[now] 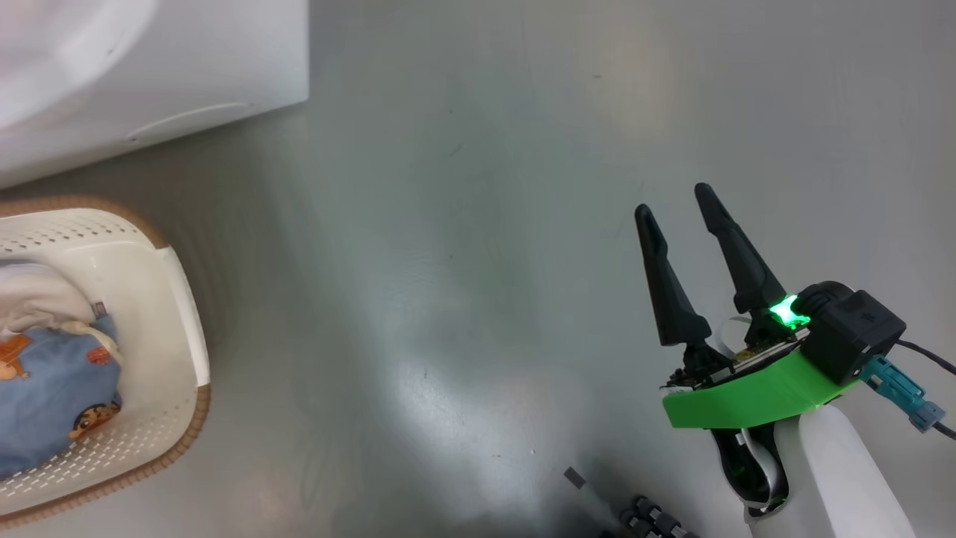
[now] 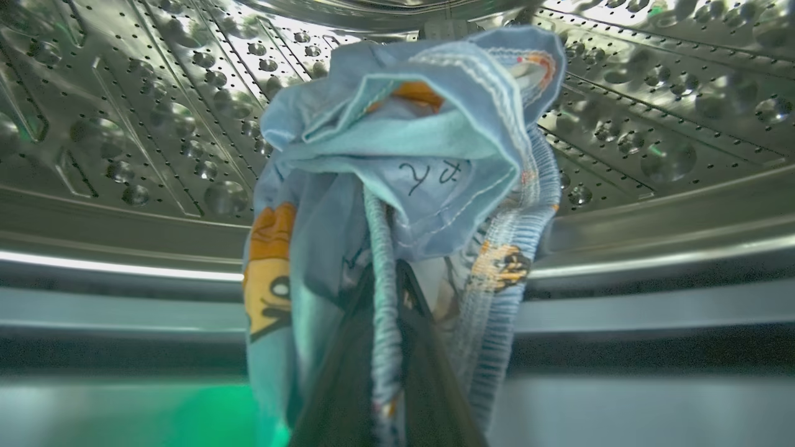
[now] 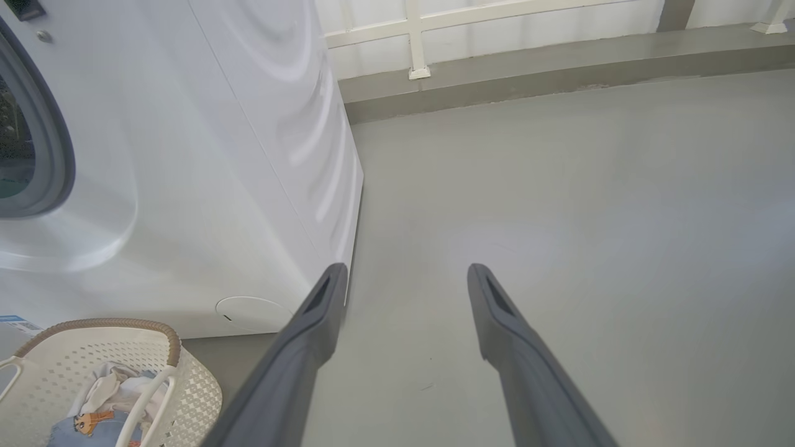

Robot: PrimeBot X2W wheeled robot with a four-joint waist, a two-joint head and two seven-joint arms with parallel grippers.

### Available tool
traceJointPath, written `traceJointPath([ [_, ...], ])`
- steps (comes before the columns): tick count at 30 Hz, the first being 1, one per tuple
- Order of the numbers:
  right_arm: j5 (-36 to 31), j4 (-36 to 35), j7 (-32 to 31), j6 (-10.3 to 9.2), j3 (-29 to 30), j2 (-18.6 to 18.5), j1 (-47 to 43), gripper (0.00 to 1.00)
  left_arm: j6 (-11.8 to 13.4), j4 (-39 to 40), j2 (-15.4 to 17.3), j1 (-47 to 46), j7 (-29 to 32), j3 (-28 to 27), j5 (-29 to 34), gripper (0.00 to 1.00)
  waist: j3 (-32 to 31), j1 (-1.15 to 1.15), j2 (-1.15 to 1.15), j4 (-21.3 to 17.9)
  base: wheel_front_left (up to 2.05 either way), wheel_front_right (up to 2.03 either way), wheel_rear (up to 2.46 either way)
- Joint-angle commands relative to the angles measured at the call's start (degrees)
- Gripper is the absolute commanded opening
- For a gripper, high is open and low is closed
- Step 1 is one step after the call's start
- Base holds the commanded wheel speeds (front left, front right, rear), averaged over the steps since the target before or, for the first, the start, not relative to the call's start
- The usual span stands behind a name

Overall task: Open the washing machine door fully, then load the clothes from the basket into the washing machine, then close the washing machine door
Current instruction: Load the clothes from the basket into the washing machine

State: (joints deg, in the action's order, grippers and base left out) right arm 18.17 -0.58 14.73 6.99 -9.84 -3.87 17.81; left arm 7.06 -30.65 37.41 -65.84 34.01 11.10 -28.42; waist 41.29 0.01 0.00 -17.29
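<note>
In the drum, left pincer clamps a blue garment; its elastic band, running between the fingers, could snag on release. Right pincer gapes, empty.

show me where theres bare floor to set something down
Bare floor lies wide between the basket at left, the washing machine behind it and the right gripper, jaws open. Crowded: the basket, holding clothes, and the drum, where the shut left gripper holds a blue garment.

Basket cut off at left edge; left gripper mostly hidden by blue cloth; washing machine cropped.
</note>
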Motion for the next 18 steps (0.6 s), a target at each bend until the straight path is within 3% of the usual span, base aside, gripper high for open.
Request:
traceJointPath([
  [1,0.8,-1.3,0.3,0.5,-1.5,0.0,-0.1,1.0,0.8,2.4,4.4,-1.3,-0.6,-2.1,-0.1,0.0,0.6,-0.01,0.0,-0.5,0.0,0.0,0.0],
  [5,1.3,-2.1,0.3,0.5,-2.2,0.1,0.5,1.0,1.0,3.4,5.6,-3.0,-5.7,-3.4,0.7,0.0,1.5,-0.01,0.0,-1.0,0.0,0.0,0.0],
  [10,1.8,-2.5,0.3,0.5,-2.8,0.0,1.3,1.0,1.3,2.3,4.9,-6.3,-14.0,-5.4,0.7,0.0,2.9,-0.01,0.0,-1.9,0.0,0.0,0.0],
  [18,2.6,-3.2,0.3,0.5,-4.1,0.0,2.8,1.0,2.4,-3.2,5.2,-12.3,-29.7,-5.4,4.9,0.0,6.0,-0.01,0.0,-3.7,0.0,0.0,0.0],
])
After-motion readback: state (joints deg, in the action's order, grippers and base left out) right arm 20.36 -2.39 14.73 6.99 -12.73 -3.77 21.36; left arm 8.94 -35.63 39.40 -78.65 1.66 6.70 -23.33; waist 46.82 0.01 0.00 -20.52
